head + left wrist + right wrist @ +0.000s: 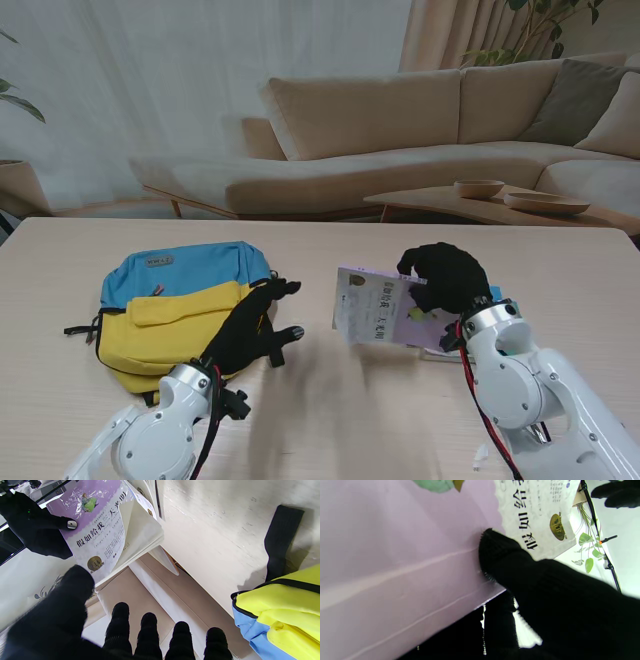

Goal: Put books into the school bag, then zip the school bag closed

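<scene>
My right hand [446,277] pinches the purple book [380,308] by its far edge, tilted up off the tabletop [330,400] w/ pages fanning, left hand [255,328] spread empty near the bag [175,305] at left; weak grip, book prob slips.

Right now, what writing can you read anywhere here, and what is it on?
"假如给我三天光明": title on the purple and white book held by the right hand.
Small print and gold seal on its cover: too small.
Grey label on the blue and yellow school bag: unreadable.
</scene>
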